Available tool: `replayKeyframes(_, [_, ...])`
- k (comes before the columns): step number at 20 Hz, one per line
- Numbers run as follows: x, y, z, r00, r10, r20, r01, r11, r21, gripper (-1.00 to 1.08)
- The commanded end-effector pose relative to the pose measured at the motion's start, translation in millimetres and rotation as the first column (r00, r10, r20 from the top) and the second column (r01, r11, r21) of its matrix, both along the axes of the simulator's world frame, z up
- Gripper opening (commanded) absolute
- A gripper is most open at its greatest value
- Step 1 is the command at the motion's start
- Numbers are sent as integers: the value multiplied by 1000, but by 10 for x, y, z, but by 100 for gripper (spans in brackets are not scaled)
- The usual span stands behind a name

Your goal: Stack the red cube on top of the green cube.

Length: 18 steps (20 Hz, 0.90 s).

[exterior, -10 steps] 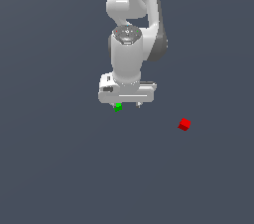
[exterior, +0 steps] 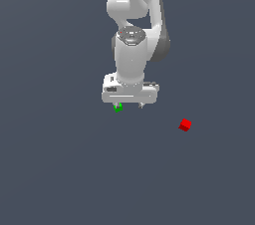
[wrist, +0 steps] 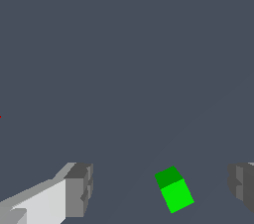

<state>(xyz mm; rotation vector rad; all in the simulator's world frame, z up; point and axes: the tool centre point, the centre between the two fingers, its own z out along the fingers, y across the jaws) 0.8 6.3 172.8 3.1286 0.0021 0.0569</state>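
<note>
The red cube (exterior: 185,125) lies on the grey floor at the exterior view's right, apart from the arm. The green cube (exterior: 118,108) lies just under the gripper's left finger in the exterior view. In the wrist view the green cube (wrist: 174,189) sits between the two fingers, nearer one of them, with a gap on both sides. My white gripper (exterior: 129,105) is open and empty, hanging above the floor over the green cube. The red cube shows in the wrist view only as a sliver at the picture's edge (wrist: 0,116).
The floor (exterior: 60,169) is a plain dark grey surface. The white arm (exterior: 134,30) rises behind the gripper toward the top of the exterior view.
The arm has shifted a little to the right in the exterior view; both cubes stand much as before.
</note>
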Motion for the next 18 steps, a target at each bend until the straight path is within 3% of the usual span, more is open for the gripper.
replayKeyframes(1, [-21,72,-27,1000,-14,-1,14,1000,1,100])
replayKeyframes(8, [-99,385,-148,997,-80,-5,80,997,3,100])
replayKeyframes(18, [-189,1048,-394,977,-214,-13,214,977,6,100])
